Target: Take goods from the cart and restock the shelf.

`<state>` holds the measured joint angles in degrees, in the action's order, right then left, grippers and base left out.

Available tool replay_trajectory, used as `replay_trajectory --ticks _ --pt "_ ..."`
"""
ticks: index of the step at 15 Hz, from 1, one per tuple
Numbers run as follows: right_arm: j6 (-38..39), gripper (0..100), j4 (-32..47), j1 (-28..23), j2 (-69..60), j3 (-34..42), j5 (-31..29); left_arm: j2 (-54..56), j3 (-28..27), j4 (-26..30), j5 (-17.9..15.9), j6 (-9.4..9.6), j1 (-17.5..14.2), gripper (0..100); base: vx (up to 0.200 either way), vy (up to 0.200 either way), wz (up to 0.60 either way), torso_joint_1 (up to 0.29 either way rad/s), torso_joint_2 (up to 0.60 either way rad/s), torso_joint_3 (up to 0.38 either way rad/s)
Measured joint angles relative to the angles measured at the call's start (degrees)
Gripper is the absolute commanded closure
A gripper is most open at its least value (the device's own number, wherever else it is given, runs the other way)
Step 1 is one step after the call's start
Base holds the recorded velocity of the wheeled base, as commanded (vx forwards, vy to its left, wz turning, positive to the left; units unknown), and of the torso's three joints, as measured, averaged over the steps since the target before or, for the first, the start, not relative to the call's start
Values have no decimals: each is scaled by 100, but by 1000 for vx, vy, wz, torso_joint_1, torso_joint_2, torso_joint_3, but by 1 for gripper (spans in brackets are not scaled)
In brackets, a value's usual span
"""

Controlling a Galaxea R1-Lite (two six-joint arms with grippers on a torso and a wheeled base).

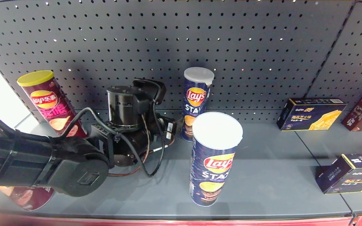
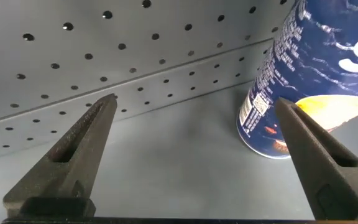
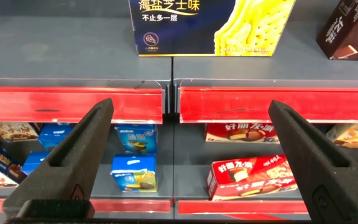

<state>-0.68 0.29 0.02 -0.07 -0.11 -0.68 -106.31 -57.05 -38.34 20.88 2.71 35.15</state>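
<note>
Two blue chip cans upright on grey shelf (image 1: 278,175): front can (image 1: 214,163) near the edge; behind it, left gripper (image 2: 194,99), spread wide, empty, just beside rear can (image 1: 196,97) by the pegboard (image 1: 231,37). Right gripper (image 3: 191,104) likewise wide, empty, facing biscuit boxes (image 3: 247,177).

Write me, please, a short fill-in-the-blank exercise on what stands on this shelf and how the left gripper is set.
1. The standing maroon cylindrical can by the perforated back wall has a ____ lid.
2. On the grey metal shelf stand ____ dark blue cylindrical cans with white lids.
3. The left gripper, beside the rear blue can, has its jaws ____.

Missing words: yellow; two; open.
</note>
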Motion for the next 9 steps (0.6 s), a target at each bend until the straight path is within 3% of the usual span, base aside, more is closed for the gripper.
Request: replay_trajectory --ticks 5,9 --pt "0 0 0 7 0 0 -2 356 416 29 -4 35 154 0 0 0 0 0 0 0" --pt "2 0 2 5 0 0 0 1254 1196 49 0 62 316 0 0 0 0 0 0 0"
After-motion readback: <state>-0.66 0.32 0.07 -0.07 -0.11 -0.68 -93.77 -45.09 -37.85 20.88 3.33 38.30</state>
